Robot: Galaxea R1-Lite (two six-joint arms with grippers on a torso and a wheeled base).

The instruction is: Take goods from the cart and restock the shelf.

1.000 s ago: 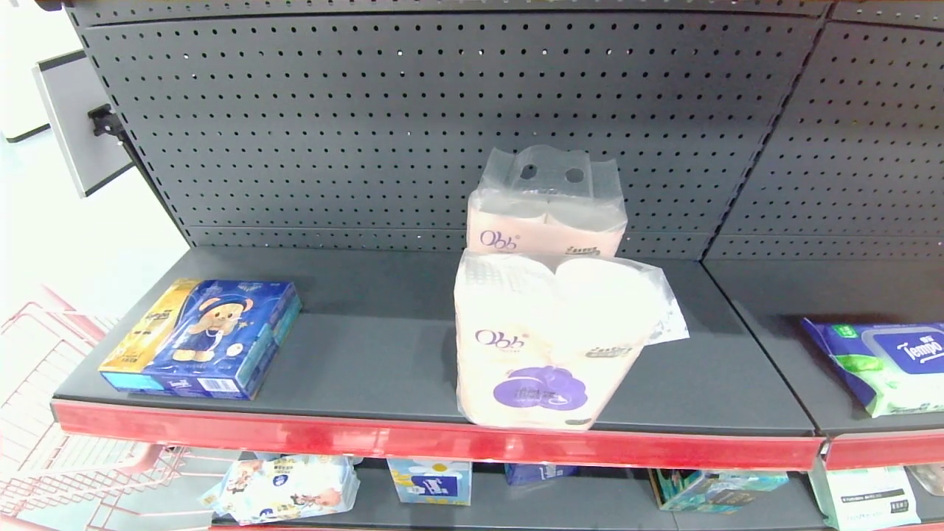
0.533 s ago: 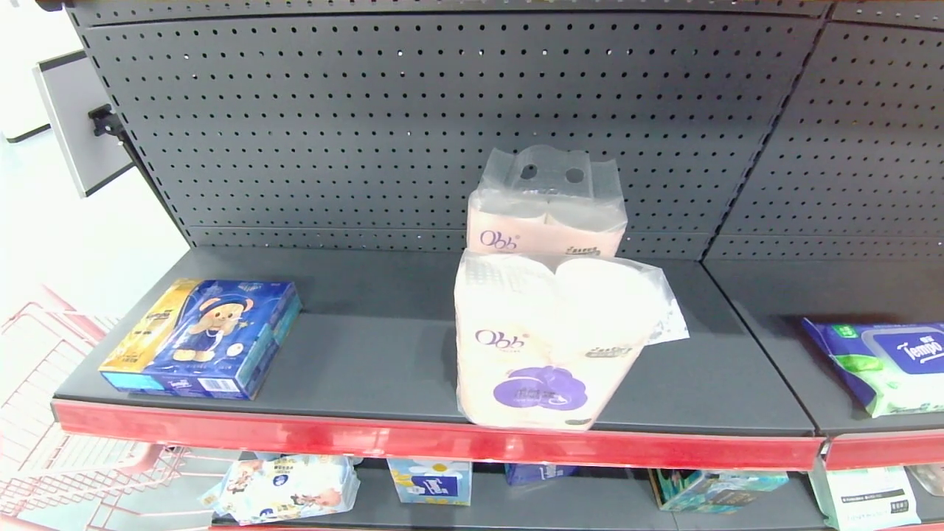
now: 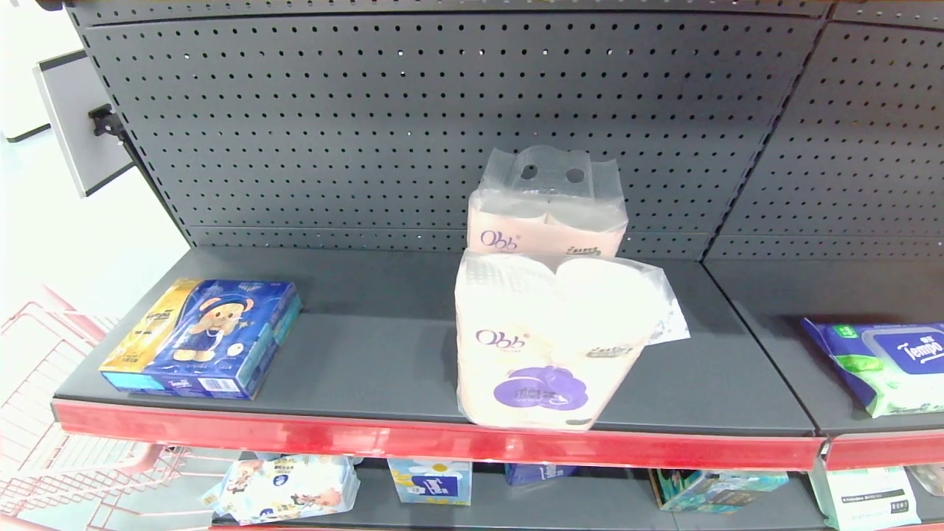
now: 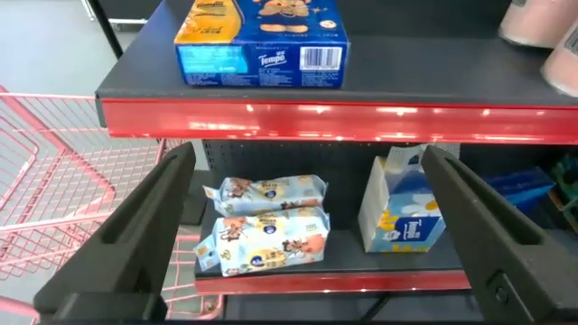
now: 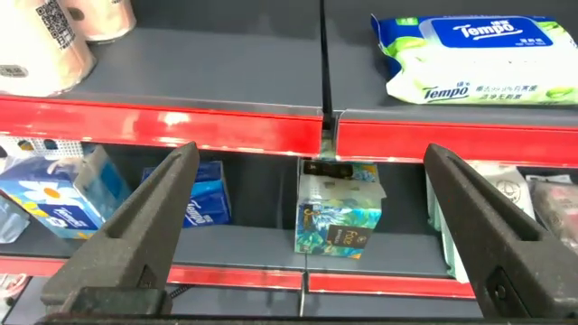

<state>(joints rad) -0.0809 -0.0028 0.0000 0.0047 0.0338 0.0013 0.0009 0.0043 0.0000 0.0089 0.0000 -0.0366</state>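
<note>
Hanging low in front of the shelf (image 3: 369, 346), the left gripper (image 4: 309, 158) had its two dark fingers spread wide with nothing between them, below the red front edge of the upper board. The right gripper (image 5: 312, 153) stood the same way further to the right, jaws wide and holding nothing, facing the seam where two shelf sections met. On the upper board a front pack of toilet rolls (image 3: 549, 346) sat at the red lip, slightly tilted, with a second pack (image 3: 546, 214) directly behind it against the perforated back panel. A blue tissue box (image 3: 203, 335) lay flat near the left end, well apart from the rolls, and a pack of wet wipes (image 3: 885, 361) lay on the neighbouring section to the right. The red wire cart (image 3: 44, 442) stood beside the left end of the shelf; what it held could not be made out. On the lower board lay two stacked wipe packets (image 4: 266, 226), a small carton (image 4: 402, 217) beside them, and a teal box (image 5: 339, 212) further right.
</note>
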